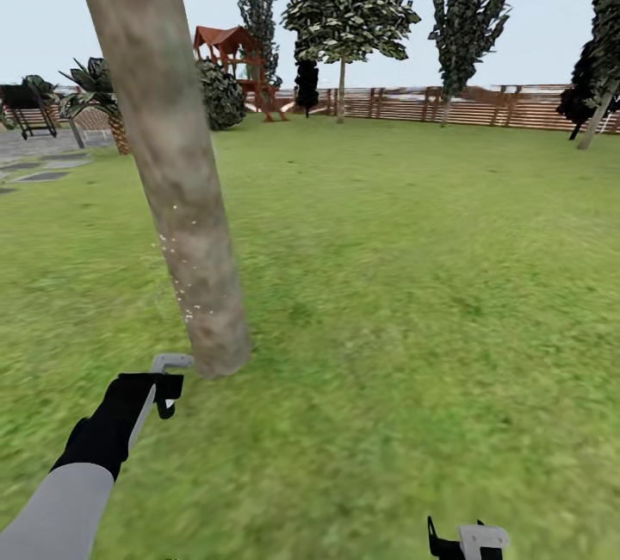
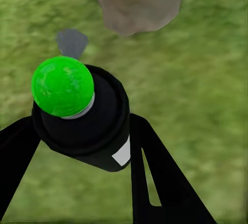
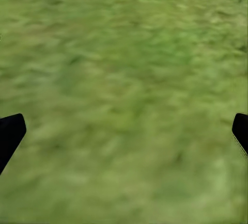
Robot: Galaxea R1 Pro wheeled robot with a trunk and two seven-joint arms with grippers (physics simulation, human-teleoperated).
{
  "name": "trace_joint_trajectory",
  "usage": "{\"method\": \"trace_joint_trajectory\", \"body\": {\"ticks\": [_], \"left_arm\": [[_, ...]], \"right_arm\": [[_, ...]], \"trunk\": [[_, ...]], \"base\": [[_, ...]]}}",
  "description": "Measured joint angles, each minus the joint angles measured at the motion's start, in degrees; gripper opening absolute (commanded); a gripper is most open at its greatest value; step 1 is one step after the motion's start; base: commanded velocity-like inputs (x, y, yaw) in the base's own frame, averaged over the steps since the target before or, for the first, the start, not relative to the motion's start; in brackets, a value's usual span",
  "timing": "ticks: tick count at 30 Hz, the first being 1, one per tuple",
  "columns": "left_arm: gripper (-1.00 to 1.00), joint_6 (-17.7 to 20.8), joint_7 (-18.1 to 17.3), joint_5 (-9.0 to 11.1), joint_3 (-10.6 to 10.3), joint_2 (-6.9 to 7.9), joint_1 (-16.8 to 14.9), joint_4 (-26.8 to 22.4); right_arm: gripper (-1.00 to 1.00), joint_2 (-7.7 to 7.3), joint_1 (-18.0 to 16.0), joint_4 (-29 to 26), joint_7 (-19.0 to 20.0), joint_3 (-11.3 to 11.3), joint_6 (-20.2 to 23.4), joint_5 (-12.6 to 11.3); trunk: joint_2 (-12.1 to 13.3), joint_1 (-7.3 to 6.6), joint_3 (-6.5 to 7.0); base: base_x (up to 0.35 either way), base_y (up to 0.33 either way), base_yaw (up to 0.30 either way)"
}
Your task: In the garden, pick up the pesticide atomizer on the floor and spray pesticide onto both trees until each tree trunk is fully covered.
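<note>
The left gripper (image 2: 82, 146) is clamped around the spray bottle (image 2: 85, 125), its black fingers (image 2: 155, 172) pressed to both sides of the dark body. The left wrist view shows the bottle's top as a bright green ball above a white label; in the head view the bottle (image 1: 164, 383) is mostly hidden by the gripper (image 1: 168, 392). It is held low over the grass (image 1: 387, 301), just beside the foot of the tree trunk (image 1: 176, 172). White specks of pesticide (image 1: 176, 280) dot the trunk's lower left side. The right gripper (image 3: 124, 131) hangs spread wide over bare lawn, holding nothing. Far off stand a wooden fence (image 1: 482, 105), a red playhouse (image 1: 232, 56) and leafy trees (image 1: 349, 0).
</note>
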Motion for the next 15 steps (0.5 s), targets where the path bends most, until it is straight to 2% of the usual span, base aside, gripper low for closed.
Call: {"method": "trace_joint_trajectory", "body": {"ticks": [6, 10, 14, 15], "left_arm": [[-1.0, 0.0, 0.1, -0.5, 0.0, 0.04, 0.0, 0.1], [-1.0, -0.3, 0.0, -0.7, 0.1, 0.69, 0.1, 1.0], [-1.0, -0.4, 0.1, -0.7, 0.2, 0.84, 0.2, 3.4], [-1.0, -1.5, 0.1, -1.0, 0.3, 1.52, 0.7, 5.4]], "right_arm": [[1.0, 0.0, 0.0, 0.0, 0.0, 0.0, 0.0, 0.0], [1.0, 0.0, 0.0, 0.0, 0.0, 0.0, 0.0, 0.0], [1.0, 0.0, 0.0, 0.0, 0.0, 0.0, 0.0, 0.0], [1.0, 0.0, 0.0, 0.0, 0.0, 0.0, 0.0, 0.0]], "trunk": [[0.0, 0.0, 0.0], [0.0, 0.0, 0.0], [0.0, 0.0, 0.0], [0.0, 0.01, -0.01]], "base": [[0.199, -0.224, 0.041], [0.222, -0.2, 0.022], [0.099, -0.17, 0.225], [0.008, -0.019, 0.275]]}}
